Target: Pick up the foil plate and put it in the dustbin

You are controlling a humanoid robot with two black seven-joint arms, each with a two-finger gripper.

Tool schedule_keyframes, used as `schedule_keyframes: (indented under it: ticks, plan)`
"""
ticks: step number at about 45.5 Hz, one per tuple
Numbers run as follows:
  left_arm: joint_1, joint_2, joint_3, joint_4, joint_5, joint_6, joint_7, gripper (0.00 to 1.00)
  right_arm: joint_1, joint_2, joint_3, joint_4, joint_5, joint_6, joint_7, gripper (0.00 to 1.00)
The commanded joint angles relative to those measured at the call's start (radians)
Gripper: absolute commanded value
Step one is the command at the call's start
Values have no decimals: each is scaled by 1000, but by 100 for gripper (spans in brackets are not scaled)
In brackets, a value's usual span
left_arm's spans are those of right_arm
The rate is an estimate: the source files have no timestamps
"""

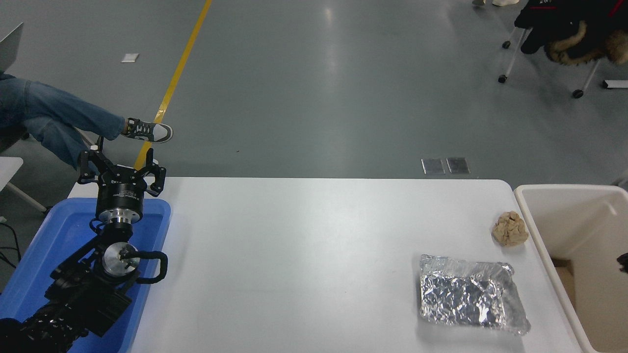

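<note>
The foil plate [468,299], a shiny crinkled silver tray, lies flat on the white table [294,255] near its front right corner. The dustbin [588,220], a large cream-beige bin, stands just past the table's right edge. Only a small black bit of my right arm [623,260] shows at the picture's right edge, over the bin's inside and well right of the plate. My left gripper [120,171] is parked at the lower left over the blue tray, fingers spread and empty.
A crumpled tan paper ball [510,228] sits behind the foil plate, beside the bin's left wall. A blue plastic tray [44,250] lies under the left arm. A seated person's leg and shoe [147,131] are beyond the table's far left corner.
</note>
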Motion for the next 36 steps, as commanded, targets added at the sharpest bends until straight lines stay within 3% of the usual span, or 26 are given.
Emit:
schedule_keyframes:
  ticks: [1,16,36]
  plan:
    - [0,0,0,0,1,-2,0,99,665,-6,-481,535,-41,22,3,98]
    - [1,2,0,0,-1,-2,0,99,1157,397,-593,938,-34,145,3,99]
    - [3,0,-3,0,-4,1,-2,99,1454,496,-371,1018,-19,415,3,99]
